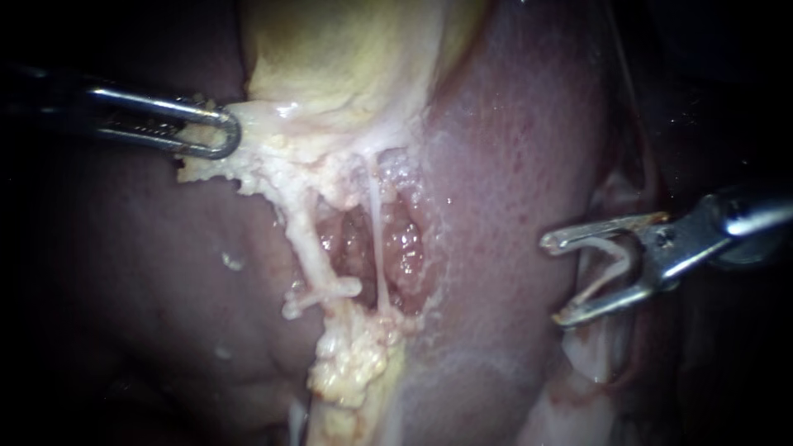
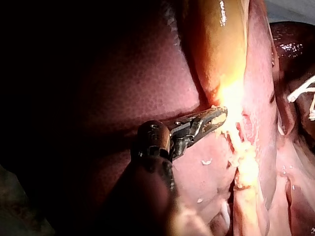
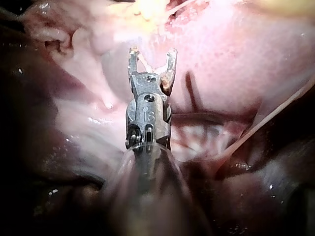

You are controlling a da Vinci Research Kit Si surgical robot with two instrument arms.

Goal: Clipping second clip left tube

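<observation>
1. The left instrument [image 1: 216, 132], a steel shaft entering from the left, clamps its slim, looped jaws on a flap of pale, crumbly fatty tissue [image 1: 248, 169]. This sits at the near edge of the gallbladder [image 1: 347, 58], whose wall is smooth, glossy and yellow-green.
2. The left tube [image 1: 304, 239], a whitish cord, runs from that fat toward the near side. A white clip [image 1: 326, 295] lies straight across it, its ends jutting out on both sides.
3. Just to the right, the thin, glassy right tube [image 1: 376, 223] runs almost parallel. A raw, pink, granular bed [image 1: 355, 248] shows through the narrow window between the two tubes.
4. The right instrument [image 1: 557, 281] comes in from the right. Its forked metal jaws stand wide apart around a pale V-shaped clip [image 1: 615, 263] that lies against both inner faces.
5. That fork hangs over the liver [image 1: 512, 165], well apart from the left tube. A broad, bare stretch of smooth, finely stippled pink surface lies between them.
6. On the far side of the white clip the left tube stands bare. On its near side, knobbly yellow fat [image 1: 351, 363] crowds the tube.
</observation>
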